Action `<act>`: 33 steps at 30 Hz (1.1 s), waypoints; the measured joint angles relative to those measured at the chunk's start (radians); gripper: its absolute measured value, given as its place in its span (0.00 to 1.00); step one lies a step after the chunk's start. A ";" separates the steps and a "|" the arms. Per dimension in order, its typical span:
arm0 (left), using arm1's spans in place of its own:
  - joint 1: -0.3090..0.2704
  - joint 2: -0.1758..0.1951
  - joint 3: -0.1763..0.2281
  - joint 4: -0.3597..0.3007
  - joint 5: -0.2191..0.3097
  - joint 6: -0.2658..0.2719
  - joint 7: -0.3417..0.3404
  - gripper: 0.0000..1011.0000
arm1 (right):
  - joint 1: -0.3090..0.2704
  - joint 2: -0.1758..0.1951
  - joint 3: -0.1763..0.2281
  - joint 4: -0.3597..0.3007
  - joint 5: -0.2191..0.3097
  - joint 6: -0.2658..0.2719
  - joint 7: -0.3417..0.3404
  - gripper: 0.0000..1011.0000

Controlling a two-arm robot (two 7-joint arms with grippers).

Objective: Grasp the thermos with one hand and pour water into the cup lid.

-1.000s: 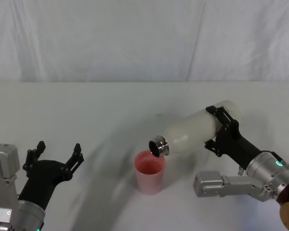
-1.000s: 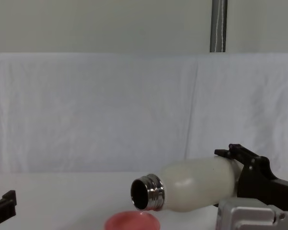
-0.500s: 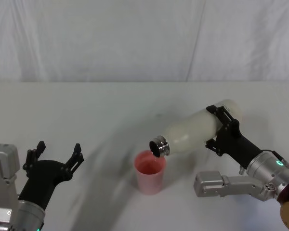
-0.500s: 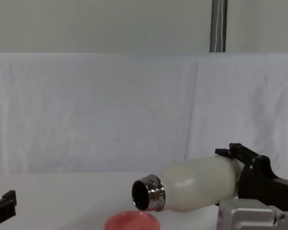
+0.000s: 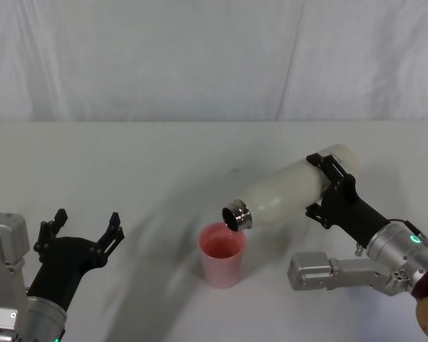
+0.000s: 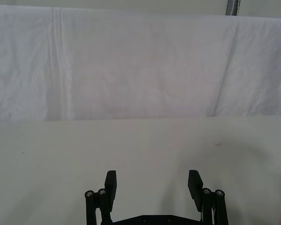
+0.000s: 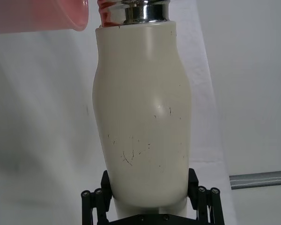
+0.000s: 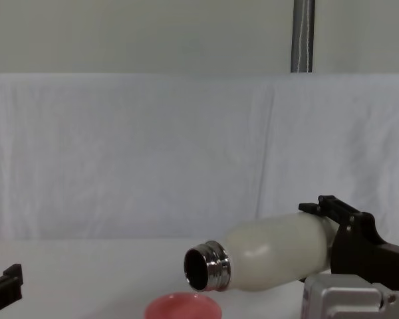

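You've got the right gripper (image 5: 327, 187) clamped on the thermos (image 5: 285, 192) base end, body tipped w/ steel neck at 8 o'clock over the pink cup lid (image 5: 222, 254); smooth, prob. heavy, so keep squeezing the lower body; left gripper (image 5: 82, 226) idle, fingers apart.

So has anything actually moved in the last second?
Barely. The right hand has raised the base of the cream-white thermos slightly, tipping it a little more; its steel mouth stays over the small pink cup lid. The cup and the open left hand haven't moved.
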 joint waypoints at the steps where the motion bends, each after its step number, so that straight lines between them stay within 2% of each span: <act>1: 0.000 0.000 0.000 0.000 0.000 0.000 0.000 0.99 | 0.000 0.000 0.000 0.000 0.000 0.000 0.000 0.95; 33: 0.000 0.000 0.000 0.000 0.000 0.000 0.000 0.99 | 0.014 0.008 -0.012 0.000 -0.012 -0.001 -0.002 0.95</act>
